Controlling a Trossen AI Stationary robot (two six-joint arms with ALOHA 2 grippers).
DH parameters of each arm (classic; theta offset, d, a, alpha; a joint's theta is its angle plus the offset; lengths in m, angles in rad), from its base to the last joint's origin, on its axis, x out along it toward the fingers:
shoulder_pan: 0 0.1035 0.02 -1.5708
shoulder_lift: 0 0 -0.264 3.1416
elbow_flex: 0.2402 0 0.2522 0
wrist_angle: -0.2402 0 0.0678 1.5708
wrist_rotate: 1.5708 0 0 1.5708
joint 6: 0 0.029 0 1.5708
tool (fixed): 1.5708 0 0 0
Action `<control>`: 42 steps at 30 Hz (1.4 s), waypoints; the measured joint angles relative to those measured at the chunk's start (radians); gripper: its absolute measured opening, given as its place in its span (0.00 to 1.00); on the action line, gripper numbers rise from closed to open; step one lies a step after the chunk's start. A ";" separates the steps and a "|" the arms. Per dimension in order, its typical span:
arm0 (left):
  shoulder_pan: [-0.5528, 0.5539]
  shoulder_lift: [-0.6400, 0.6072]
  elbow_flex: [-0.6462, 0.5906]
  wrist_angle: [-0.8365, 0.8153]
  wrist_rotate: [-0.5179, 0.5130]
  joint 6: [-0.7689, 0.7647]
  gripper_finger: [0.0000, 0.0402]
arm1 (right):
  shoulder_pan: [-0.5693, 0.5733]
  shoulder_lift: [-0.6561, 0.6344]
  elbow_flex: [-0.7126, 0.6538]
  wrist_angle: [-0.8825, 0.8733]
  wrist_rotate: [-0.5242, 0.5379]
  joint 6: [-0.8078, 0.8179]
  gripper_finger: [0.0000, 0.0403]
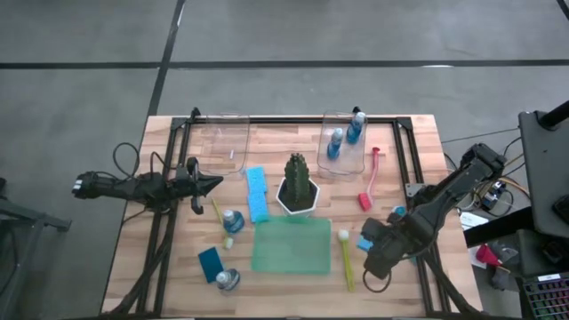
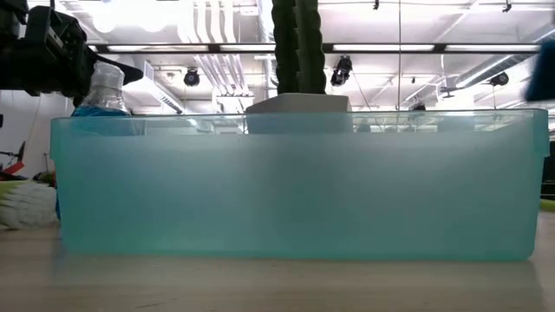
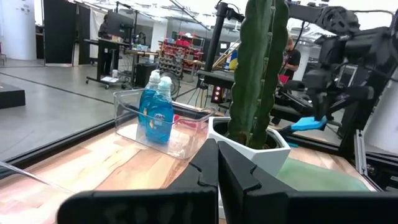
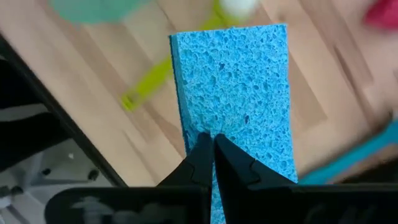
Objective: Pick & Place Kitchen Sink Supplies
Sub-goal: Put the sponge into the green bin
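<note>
While hovering near the worktop (image 1: 418,133) edge beside the green tray (image 1: 291,246), the right tool (image 4: 212,144) is pinching a blue sponge (image 4: 239,87); the left tool (image 3: 217,152) is resting fully closed, empty.

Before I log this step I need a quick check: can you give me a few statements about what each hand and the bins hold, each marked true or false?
1. The right hand is shut on a blue sponge. True.
2. The left hand holds a bottle. False: it is shut with nothing in it, over the table's left side.
3. Two bottles of blue liquid stand in the clear bin to the right of the plant. True.
4. The green tray holds a sponge. False: nothing lies in it.
5. A yellow brush lies on the table beside the green tray. True.
</note>
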 joint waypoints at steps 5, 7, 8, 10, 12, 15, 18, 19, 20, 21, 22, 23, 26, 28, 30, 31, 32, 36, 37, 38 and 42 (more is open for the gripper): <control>0.000 0.000 0.000 0.000 0.000 0.000 0.00 | -0.043 0.103 0.147 -0.051 0.075 -0.087 0.02; 0.000 0.000 0.000 0.000 0.000 0.000 0.00 | -0.065 0.148 0.208 -0.079 0.087 -0.116 0.02; 0.000 0.000 0.000 0.000 0.000 0.000 0.00 | -0.073 0.170 0.235 -0.086 0.097 -0.138 0.02; 0.000 0.000 0.000 0.000 0.000 0.000 0.00 | -0.091 0.214 0.295 -0.085 0.125 -0.184 0.02; 0.000 0.000 0.000 0.000 0.000 0.000 0.00 | -0.101 0.257 0.348 -0.083 0.148 -0.230 0.02; 0.000 0.000 0.000 0.000 0.000 0.000 0.00 | -0.119 0.321 0.419 -0.082 0.162 -0.275 0.02; 0.000 0.000 0.000 0.000 0.000 0.000 0.00 | -0.134 0.384 0.491 -0.080 0.188 -0.307 0.02; 0.000 0.000 0.000 0.000 0.000 0.000 0.00 | -0.139 0.409 0.518 -0.078 0.198 -0.317 0.02; 0.000 0.000 0.000 0.000 0.000 0.000 0.00 | -0.143 0.432 0.548 -0.079 0.209 -0.328 0.02; 0.000 0.000 0.000 0.000 0.000 0.000 0.00 | -0.149 0.457 0.579 -0.079 0.221 -0.341 0.02; 0.000 0.000 0.000 0.000 0.000 0.000 0.00 | -0.153 0.486 0.613 -0.078 0.231 -0.355 0.02; 0.000 0.000 0.000 0.000 0.000 0.000 0.00 | -0.160 0.518 0.650 -0.078 0.236 -0.375 0.02; 0.000 0.000 0.000 0.000 0.000 0.000 0.00 | -0.184 0.618 0.763 -0.078 0.236 -0.414 0.02; 0.000 0.000 0.000 0.000 0.000 0.000 0.00 | -0.202 0.689 0.844 -0.079 0.236 -0.426 0.02; 0.000 0.000 0.000 0.000 0.000 0.000 0.00 | -0.215 0.754 0.920 -0.095 0.237 -0.429 0.02; 0.000 0.000 0.000 0.000 0.000 0.000 0.00 | -0.221 0.786 0.954 -0.106 0.238 -0.437 0.02; 0.000 0.000 0.000 0.000 0.000 0.000 0.00 | -0.225 0.815 0.984 -0.119 0.237 -0.445 0.02; 0.000 0.000 0.000 0.000 0.000 0.000 0.00 | -0.231 0.925 1.098 -0.182 0.239 -0.488 0.02; 0.000 0.000 0.000 0.000 0.000 0.000 0.00 | -0.232 0.945 1.119 -0.191 0.243 -0.511 0.02; 0.000 0.000 0.000 0.000 0.000 0.000 0.00 | -0.232 0.961 1.131 -0.195 0.251 -0.536 0.02; 0.000 0.000 0.000 0.001 0.000 0.000 0.00 | -0.240 0.999 1.126 -0.200 0.265 -0.571 0.02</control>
